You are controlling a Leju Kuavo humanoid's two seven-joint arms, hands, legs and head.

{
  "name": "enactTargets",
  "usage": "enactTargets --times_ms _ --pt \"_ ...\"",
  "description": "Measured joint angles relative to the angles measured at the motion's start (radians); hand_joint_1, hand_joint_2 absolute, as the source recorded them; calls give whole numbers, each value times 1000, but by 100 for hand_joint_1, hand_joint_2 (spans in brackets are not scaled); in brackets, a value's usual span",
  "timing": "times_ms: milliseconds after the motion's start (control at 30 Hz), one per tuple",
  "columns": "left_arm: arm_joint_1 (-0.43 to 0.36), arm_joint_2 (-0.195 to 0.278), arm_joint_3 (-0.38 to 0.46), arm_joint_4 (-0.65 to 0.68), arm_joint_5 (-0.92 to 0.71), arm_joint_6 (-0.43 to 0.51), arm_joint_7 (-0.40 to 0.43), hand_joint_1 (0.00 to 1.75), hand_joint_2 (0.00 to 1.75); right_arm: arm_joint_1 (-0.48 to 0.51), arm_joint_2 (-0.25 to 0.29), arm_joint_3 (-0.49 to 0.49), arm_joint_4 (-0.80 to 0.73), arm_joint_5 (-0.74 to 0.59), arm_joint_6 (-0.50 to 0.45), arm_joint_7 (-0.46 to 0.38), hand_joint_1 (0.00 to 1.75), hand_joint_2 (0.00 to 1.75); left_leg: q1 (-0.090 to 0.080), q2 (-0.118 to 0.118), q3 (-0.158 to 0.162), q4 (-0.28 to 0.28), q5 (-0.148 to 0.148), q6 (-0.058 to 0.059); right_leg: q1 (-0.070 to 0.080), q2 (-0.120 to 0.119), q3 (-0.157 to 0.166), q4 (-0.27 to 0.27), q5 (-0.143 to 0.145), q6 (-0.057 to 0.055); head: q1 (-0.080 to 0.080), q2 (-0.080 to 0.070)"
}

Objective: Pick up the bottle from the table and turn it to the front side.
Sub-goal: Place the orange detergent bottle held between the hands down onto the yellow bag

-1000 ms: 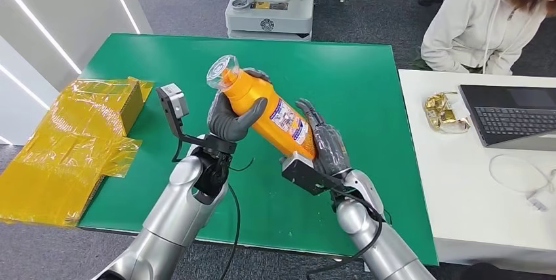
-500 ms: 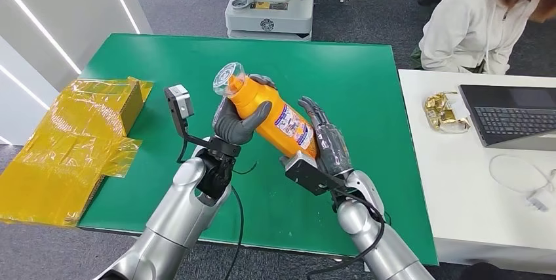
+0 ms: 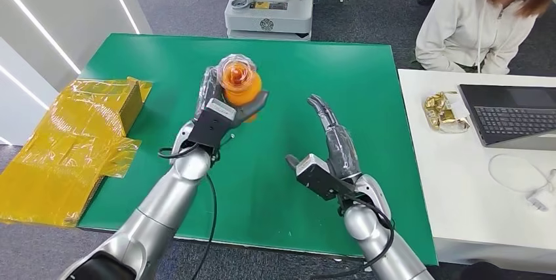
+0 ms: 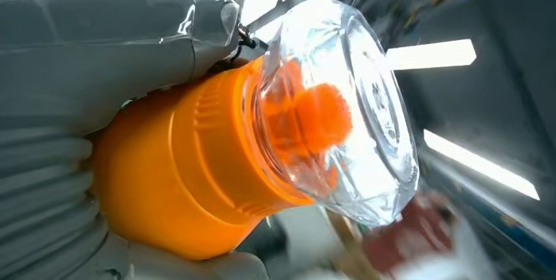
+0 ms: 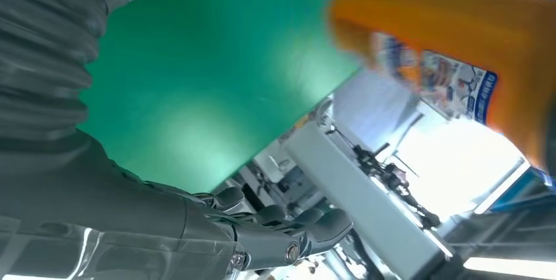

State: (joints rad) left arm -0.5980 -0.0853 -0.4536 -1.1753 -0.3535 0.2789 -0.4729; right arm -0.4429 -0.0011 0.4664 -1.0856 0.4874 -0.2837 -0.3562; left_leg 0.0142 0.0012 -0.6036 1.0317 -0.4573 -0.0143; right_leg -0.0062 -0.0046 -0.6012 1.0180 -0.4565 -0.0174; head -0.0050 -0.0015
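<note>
Right hand (image 3: 337,145) has released the glossy orange bottle (image 3: 240,84).

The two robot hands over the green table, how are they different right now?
The left hand grips the orange bottle, its clear cap pointing up toward the camera; the right hand holds nothing. The left hand's fingers wrap around the bottle, while the right hand's fingers are stretched out and apart. The left hand sits further out over the green table than the right. Both are grey hands on silver arms.
</note>
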Motion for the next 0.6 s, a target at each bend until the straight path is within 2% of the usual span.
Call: enactTargets --times_ms 167,367,433,600 --pt "-69 71 7 23 -376 156 78 175 175 66 -27 -8 -164 -4 2 -10 0 175 0 0 0 0 0 0 0 0 0 0 0 0 0 0" --pt "-92 132 7 25 -787 238 220 175 175 182 -68 -35 -377 18 -27 -29 0 175 -1 0 0 0 0 0 0 0 0 0 0 1 0 0" --pt "-93 148 7 26 -864 248 246 175 175 217 -82 -46 -437 24 -37 -33 0 175 -1 0 0 0 0 0 0 0 0 -1 0 1 0 0" --pt "-97 171 7 32 -935 251 270 175 175 277 -104 -68 -532 33 -61 -42 0 175 -1 0 0 0 0 0 0 0 0 -1 0 1 0 0"
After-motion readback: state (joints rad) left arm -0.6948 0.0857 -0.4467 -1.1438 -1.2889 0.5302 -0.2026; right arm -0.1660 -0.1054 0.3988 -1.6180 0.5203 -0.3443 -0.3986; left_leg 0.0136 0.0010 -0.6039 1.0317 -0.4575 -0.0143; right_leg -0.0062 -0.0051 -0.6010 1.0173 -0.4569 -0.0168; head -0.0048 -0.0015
